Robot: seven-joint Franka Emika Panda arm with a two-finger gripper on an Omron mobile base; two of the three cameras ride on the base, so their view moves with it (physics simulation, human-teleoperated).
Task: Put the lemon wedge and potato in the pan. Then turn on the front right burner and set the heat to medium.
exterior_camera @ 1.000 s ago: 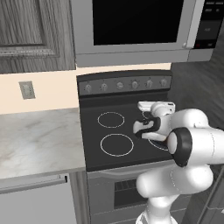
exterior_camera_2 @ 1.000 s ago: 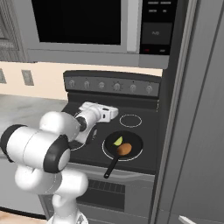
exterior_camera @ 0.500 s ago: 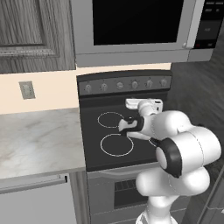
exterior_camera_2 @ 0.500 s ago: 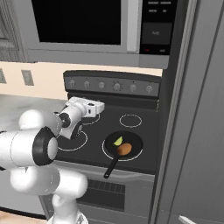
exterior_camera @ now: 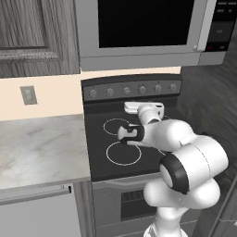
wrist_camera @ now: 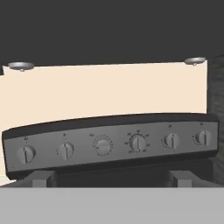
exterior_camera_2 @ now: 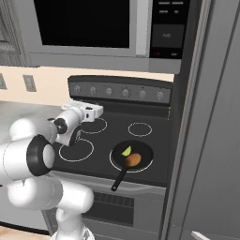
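The black pan (exterior_camera_2: pixel 140 149) rests on the front right burner (exterior_camera_2: pixel 112 164), of which a thin white arc shows at the pan's left rim. Inside the pan lie the yellow-green lemon wedge (exterior_camera_2: pixel 126 151) and the orange-brown potato (exterior_camera_2: pixel 133 160). The pan's handle points toward the stove's front edge. My gripper (exterior_camera_2: pixel 88 108) (exterior_camera: pixel 141 106) hovers over the left half of the cooktop, well left of the pan, facing the control panel. In the hand view its fingertips (wrist_camera: pixel 41 177) stand wide apart, open, with nothing between them. The row of knobs (wrist_camera: pixel 138 142) lies straight ahead.
A microwave (exterior_camera_2: pixel 84 23) hangs low over the stove. Marble counter (exterior_camera: pixel 37 143) spreads to the left, and a tall grey fridge wall (exterior_camera_2: pixel 211 140) stands right of the stove. Three bare white rings (exterior_camera: pixel 123 153) mark the other burners. My own arm hides the right half of the cooktop in the left base view.
The arm has swung left from beside the pan to the left half of the cooktop, with the hand now facing the knob panel. Pan, lemon wedge and potato have not moved.
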